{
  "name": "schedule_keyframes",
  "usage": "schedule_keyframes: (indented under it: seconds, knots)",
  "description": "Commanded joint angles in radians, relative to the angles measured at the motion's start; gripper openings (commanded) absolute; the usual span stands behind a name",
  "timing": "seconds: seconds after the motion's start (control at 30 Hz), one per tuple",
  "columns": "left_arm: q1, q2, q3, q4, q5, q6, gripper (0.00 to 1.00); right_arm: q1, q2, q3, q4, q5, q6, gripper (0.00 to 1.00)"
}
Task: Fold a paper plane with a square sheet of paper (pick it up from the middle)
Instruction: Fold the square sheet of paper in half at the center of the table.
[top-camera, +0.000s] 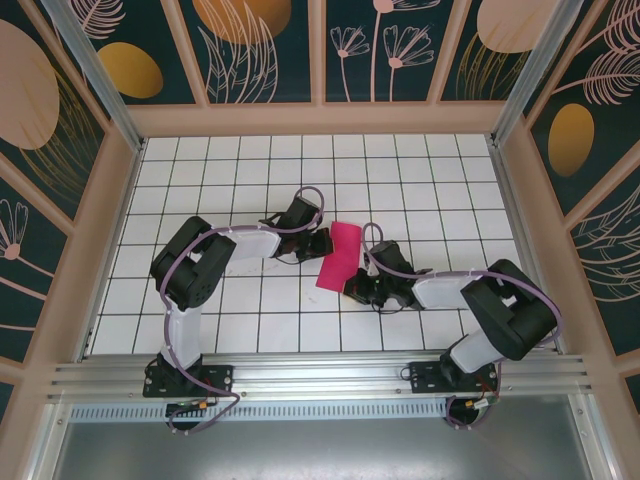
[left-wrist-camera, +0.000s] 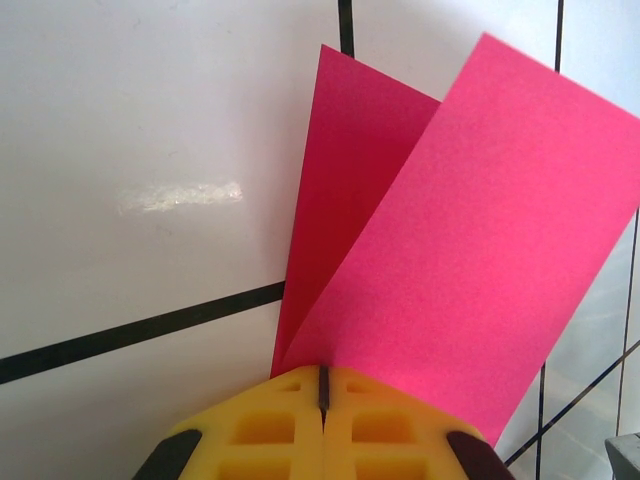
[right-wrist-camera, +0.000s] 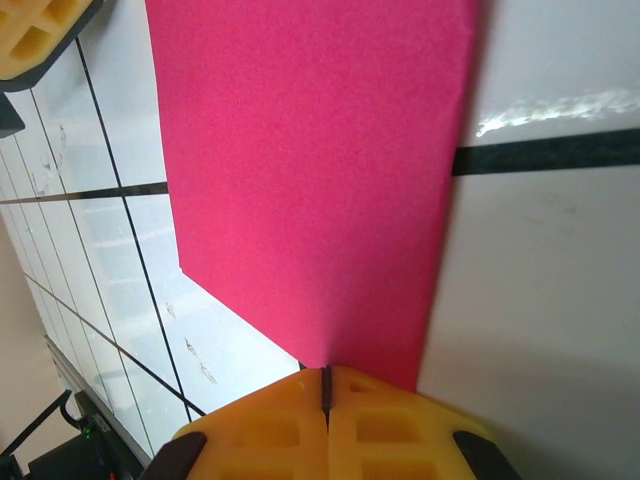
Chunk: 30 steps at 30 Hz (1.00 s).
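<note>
The thin, plain magenta-pink sheet of paper (top-camera: 338, 255) lies doubled over into a narrow rectangle near the middle of the white counter with dark grid lines (top-camera: 200, 170), angled between the two arms. The left end effector (top-camera: 325, 243) meets its left long edge near the far end, and the right end effector (top-camera: 352, 290) meets its near right end. In the left wrist view the left end effector (left-wrist-camera: 323, 380) has its blocky yellow fingers (left-wrist-camera: 265, 430) pressed together with only a hairline seam between them. The paper comes out of that seam with its two layers fanned apart, the upper one covering part of the lower. In the right wrist view the right end effector (right-wrist-camera: 325, 380) is likewise clamped tight on an edge of the paper, which spreads away from the tips as one flat pink panel over the tiles. Whether the sheet touches the counter or hangs just above it cannot be told
</note>
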Motion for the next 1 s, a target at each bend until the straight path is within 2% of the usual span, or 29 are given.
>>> schedule_keyframes:
  seconds: [0.0,0.23,0.4,0.6,0.77,0.97]
  knots:
    - [-0.004,0.023,-0.014,-0.08,-0.036,0.025,0.0,0.002,0.006,-0.028,-0.013,0.003,0.016,0.03]
    - [-0.003,0.023,-0.017,-0.088,-0.038,0.036,0.0,-0.07,-0.133,0.019,-0.002,-0.017,0.001,0.05]
    - [-0.003,0.021,-0.013,-0.09,-0.037,0.038,0.0,-0.157,-0.07,0.062,0.034,-0.073,-0.043,0.06]
    - [-0.003,0.021,-0.009,-0.094,-0.038,0.04,0.0,-0.149,0.037,0.057,0.114,-0.121,-0.031,0.06]
    - [-0.004,0.023,-0.014,-0.092,-0.038,0.041,0.0,-0.14,0.102,0.051,-0.019,0.021,-0.063,0.06]
    - [-0.003,0.026,-0.017,-0.098,-0.039,0.047,0.0,-0.136,0.022,0.114,-0.061,-0.01,-0.092,0.06]
